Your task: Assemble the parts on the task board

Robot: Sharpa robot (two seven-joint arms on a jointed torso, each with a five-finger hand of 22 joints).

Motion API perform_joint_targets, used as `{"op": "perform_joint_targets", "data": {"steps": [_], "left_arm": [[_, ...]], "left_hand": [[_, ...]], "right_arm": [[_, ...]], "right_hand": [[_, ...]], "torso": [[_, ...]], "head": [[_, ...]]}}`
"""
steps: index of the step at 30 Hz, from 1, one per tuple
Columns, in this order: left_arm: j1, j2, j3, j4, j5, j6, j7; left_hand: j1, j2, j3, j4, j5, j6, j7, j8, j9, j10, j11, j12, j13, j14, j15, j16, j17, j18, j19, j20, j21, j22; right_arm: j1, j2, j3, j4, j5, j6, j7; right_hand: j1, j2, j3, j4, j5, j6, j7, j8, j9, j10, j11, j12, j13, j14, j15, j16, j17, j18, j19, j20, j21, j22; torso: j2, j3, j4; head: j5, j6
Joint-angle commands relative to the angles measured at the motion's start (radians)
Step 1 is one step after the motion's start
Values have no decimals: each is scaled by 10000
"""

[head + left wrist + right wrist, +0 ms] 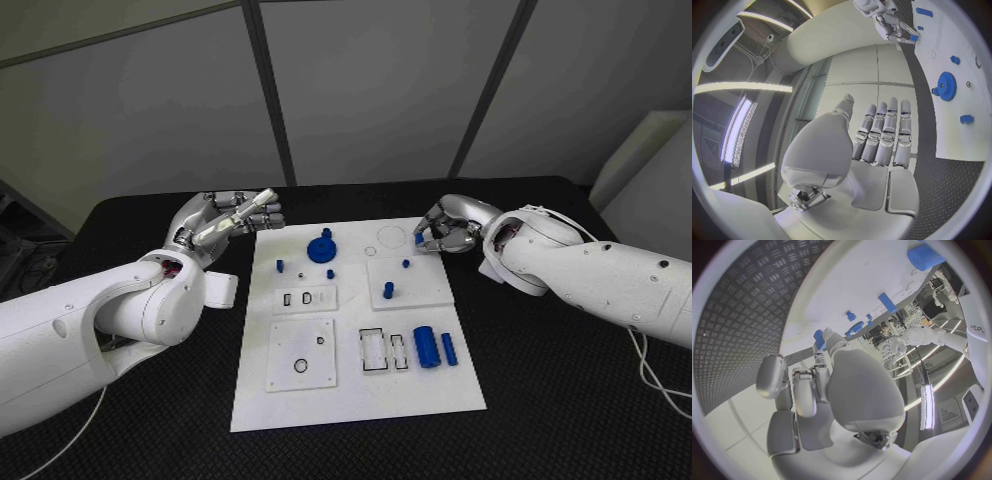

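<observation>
The white task board (361, 395) lies in the middle of the black table. On it stand a blue gear (320, 247) and five small blue pegs (388, 290). A thick blue cylinder (427, 346) and a thin blue bar (450, 348) lie nearer me. My right hand (450, 228) hovers at the board's far right corner and pinches a small blue part (819, 338) in its fingertips. My left hand (231, 218) is raised beside the board's far left corner. Its fingers (879, 135) are stretched out straight and hold nothing. The gear (946, 86) also appears in the left wrist view.
Several rectangular and round recesses (382, 350) mark the board's near half. Bare black table (577, 410) surrounds the board on every side. Grey wall panels (375, 90) stand behind the table's far edge.
</observation>
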Motion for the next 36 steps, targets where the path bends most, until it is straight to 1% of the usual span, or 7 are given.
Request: {"op": "perform_joint_targets", "data": {"steps": [1, 7, 12, 16, 23, 28, 36], "left_arm": [[14, -5, 10, 26, -63, 83, 37], [16, -15, 10, 50, -63, 81, 25], [16, 52, 10, 19, -63, 101, 12], [17, 129, 10, -30, -62, 118, 0], [18, 191, 10, -70, -62, 127, -11], [18, 203, 10, -79, -62, 122, -29], [18, 212, 10, -92, -62, 121, -41]], "left_hand": [[-1, 124, 8, -44, -60, 18, 27, -35, -7, 50, 41, -24, -7, 48, 34, -66, 1, -81, -34, -3, 51, -16], [-1, 124, 8, -44, -60, 18, 27, -35, -7, 50, 41, -24, -7, 48, 34, -66, 1, -81, -34, -3, 51, -16], [0, 133, 12, -49, -60, 20, 28, -37, -7, 53, 42, -28, -7, 53, 34, -70, 2, -80, -34, -3, 53, -17], [0, 133, 12, -49, -60, 20, 28, -37, -7, 53, 42, -28, -7, 53, 34, -70, 2, -80, -34, -3, 53, -17], [-2, 136, 13, -50, -61, 23, 26, -36, -6, 57, 41, -29, -6, 56, 34, -71, 2, -80, -33, -3, 54, -17], [-4, 137, 13, -50, -61, 24, 26, -36, -6, 59, 40, -29, -6, 57, 33, -71, 3, -80, -33, -4, 55, -17], [-4, 137, 13, -50, -61, 24, 26, -36, -6, 59, 40, -29, -6, 57, 33, -71, 3, -80, -33, -4, 55, -17]], "right_arm": [[18, -53, 8, 511, -130, -690, -319], [28, 85, 15, 1719, -197, -938, -1104], [30, 746, 20, 2212, -404, -903, -1620], [27, 1281, 19, 2302, -680, -773, -2041], [-18, 1937, -11, 2248, -1049, -443, -2712], [-140, 2229, -288, 2219, -1445, -346, -3042], [-356, 2582, -403, 2143, -1806, -296, -3241]], "right_hand": [[-18, 111, 70, -15, 20, 64, -11, 61, 17, -27, -80, -38, 1028, 1046, -70, 38, 2510, -101, 75, -20, 35, 14], [-36, 143, 105, -9, 21, 76, -14, 64, 14, -61, -81, -86, 982, 1049, -71, 43, 2522, -125, 145, -22, 95, 136], [-37, 160, 136, -16, 45, 88, -22, 69, 13, -62, -86, -89, 981, 1050, -74, 46, 2530, -138, 186, -25, 129, 205], [-37, 157, 146, -23, 61, 89, -23, 68, 12, -76, -88, -108, 963, 1049, -75, 44, 2524, -152, 226, -26, 164, 275], [-16, 139, 188, -68, 105, 109, -31, 78, 11, -93, -95, -132, 944, 1054, -82, 52, 2547, -174, 294, -32, 221, 389], [-49, 97, 197, -88, 124, 168, -45, 112, 19, -78, -106, -115, 965, 1063, -90, 67, 2585, -185, 332, -39, 251, 447], [-113, 64, 197, -81, 164, 192, -52, 126, 19, -67, -113, -104, 978, 1061, -97, 64, 2578, -184, 336, -45, 252, 446]], "torso": [[-15, -16, 3], [-15, -24, 32], [-15, -26, 79], [-20, -46, 118], [-14, -43, 104], [-26, -33, 85], [-12, -30, 96]], "head": [[-2, 9], [50, -10], [115, -22], [172, -44], [298, -92], [380, -134], [477, -172]]}}
